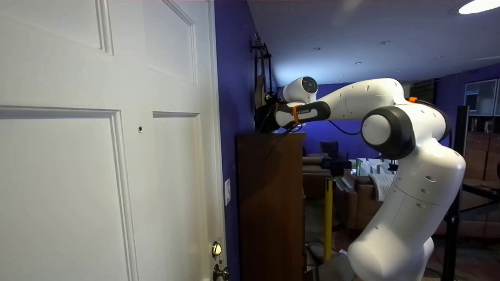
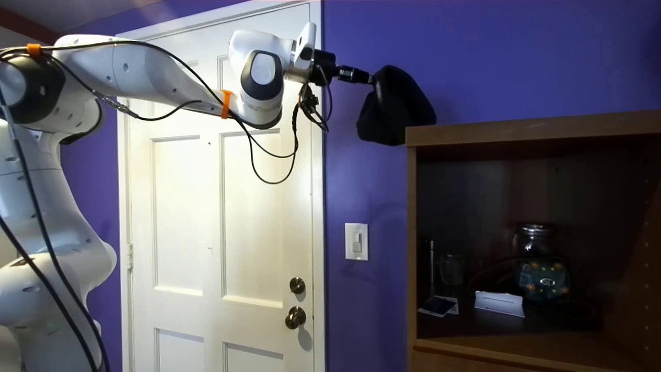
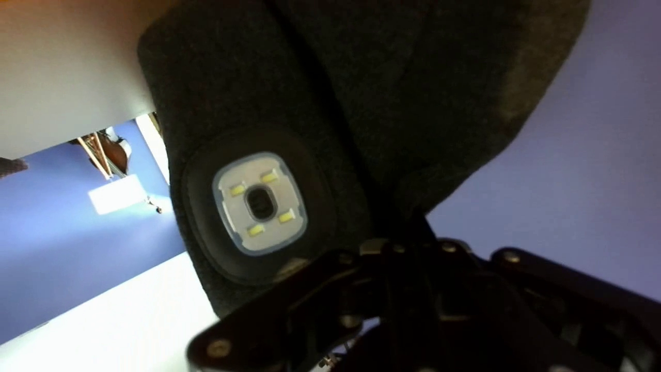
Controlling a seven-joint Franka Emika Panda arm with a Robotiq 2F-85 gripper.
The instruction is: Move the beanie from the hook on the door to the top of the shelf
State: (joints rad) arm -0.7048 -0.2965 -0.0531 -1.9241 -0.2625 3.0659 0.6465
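Now we pinch the floppy black cloth beanie (image 2: 397,111) in our black gripper (image 2: 370,79), sagging forward of its fingers (image 2: 356,76), beside the top of the brown wooden shelf (image 2: 516,129).

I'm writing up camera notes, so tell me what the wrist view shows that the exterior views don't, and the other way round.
Only the wrist view shows the pale patch on the beanie, with four yellow pieces around a dark centre.
Only the exterior views show the door knob, light switch and white arm.
Shared: the beanie, the gripper holding it, and purple wall.
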